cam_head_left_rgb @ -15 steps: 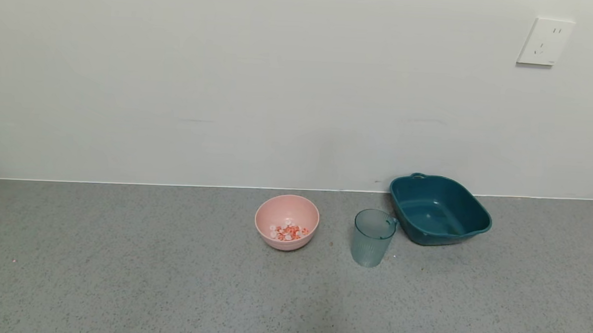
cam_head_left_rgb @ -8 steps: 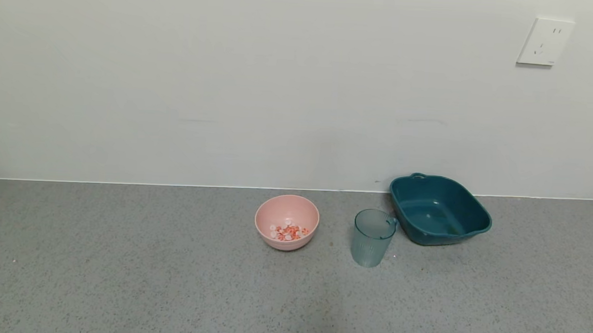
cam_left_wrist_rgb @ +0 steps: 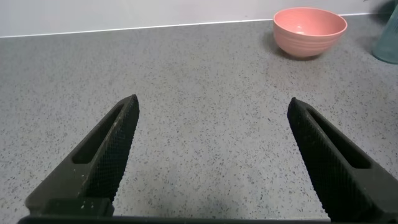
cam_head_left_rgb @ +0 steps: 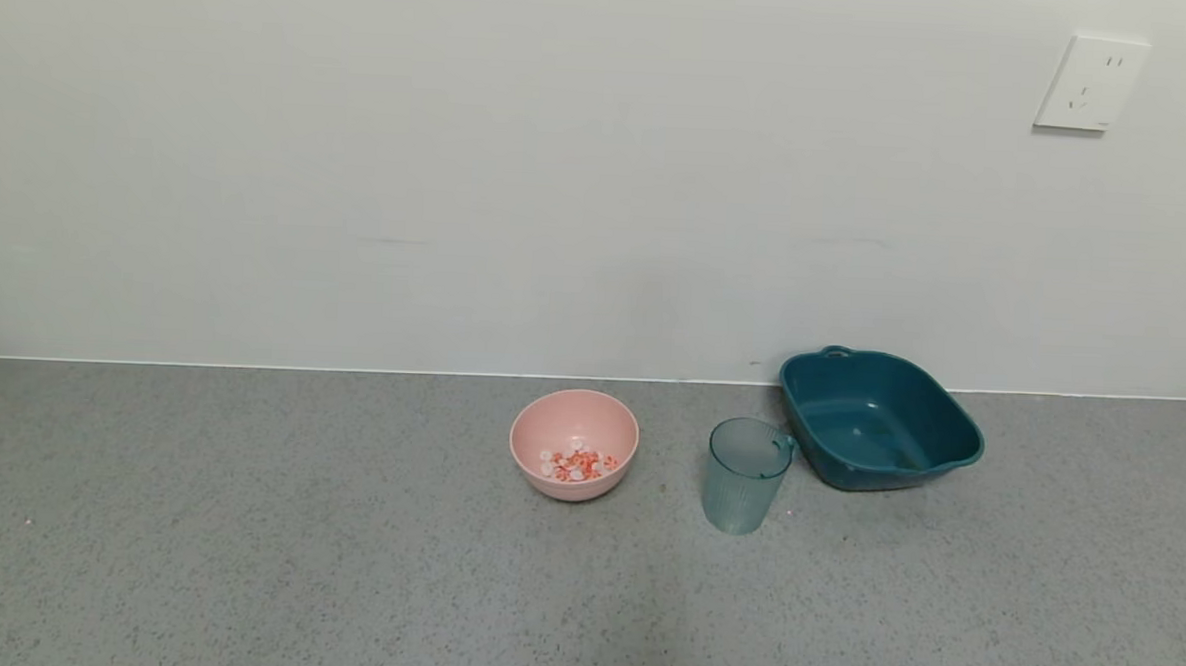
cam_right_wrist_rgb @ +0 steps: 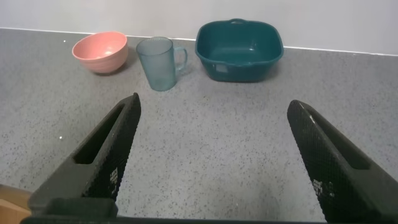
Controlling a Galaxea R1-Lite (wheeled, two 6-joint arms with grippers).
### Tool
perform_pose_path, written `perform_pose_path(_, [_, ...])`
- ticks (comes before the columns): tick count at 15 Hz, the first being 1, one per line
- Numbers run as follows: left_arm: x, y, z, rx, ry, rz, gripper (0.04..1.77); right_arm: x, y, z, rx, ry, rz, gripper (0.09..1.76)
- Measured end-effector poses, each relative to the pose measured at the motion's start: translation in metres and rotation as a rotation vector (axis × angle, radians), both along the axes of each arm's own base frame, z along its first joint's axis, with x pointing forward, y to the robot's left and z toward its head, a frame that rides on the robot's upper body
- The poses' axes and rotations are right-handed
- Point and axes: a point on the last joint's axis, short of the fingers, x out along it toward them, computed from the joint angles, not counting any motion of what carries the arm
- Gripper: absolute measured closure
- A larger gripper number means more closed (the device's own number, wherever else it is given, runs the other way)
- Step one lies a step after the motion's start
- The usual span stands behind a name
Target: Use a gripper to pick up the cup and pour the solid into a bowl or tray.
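The pale teal ribbed cup (cam_head_left_rgb: 744,474) (cam_right_wrist_rgb: 158,62) stands upright on the grey counter, between the pink bowl (cam_head_left_rgb: 574,442) (cam_right_wrist_rgb: 100,51) (cam_left_wrist_rgb: 309,31) and the dark teal tray. Red-orange and white bits of the solid (cam_head_left_rgb: 577,463) lie in the bottom of the pink bowl. Neither arm shows in the head view. My right gripper (cam_right_wrist_rgb: 212,107) is open and empty, high over the counter well short of the cup. My left gripper (cam_left_wrist_rgb: 212,106) is open and empty too, far from the bowl.
A dark teal tray (cam_head_left_rgb: 878,418) (cam_right_wrist_rgb: 239,48) with a handle sits against the wall just right of the cup. The white wall runs along the back of the counter, with a socket (cam_head_left_rgb: 1090,82) high on the right.
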Motion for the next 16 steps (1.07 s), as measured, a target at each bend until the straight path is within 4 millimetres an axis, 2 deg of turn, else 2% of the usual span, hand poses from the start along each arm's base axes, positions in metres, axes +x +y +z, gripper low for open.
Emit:
perform_pose_path(6, [0.000,0.000,0.000,0.000,0.000,0.000,0.09,-0.014,0.000,-0.035,-0.001,-0.045,0.012,0.14])
perform_pose_path(9, [0.000,0.000,0.000,0.000,0.000,0.000,0.09,-0.013,0.000,-0.054,-0.007,-0.069,0.006,0.14])
perform_pose_path(12, [0.000,0.000,0.000,0.000,0.000,0.000,0.09,-0.010,0.000,-0.060,0.003,-0.147,0.002,0.14])
perform_pose_path(16, [0.000,0.000,0.000,0.000,0.000,0.000,0.09,-0.009,0.001,-0.064,0.004,-0.145,0.036,0.14])
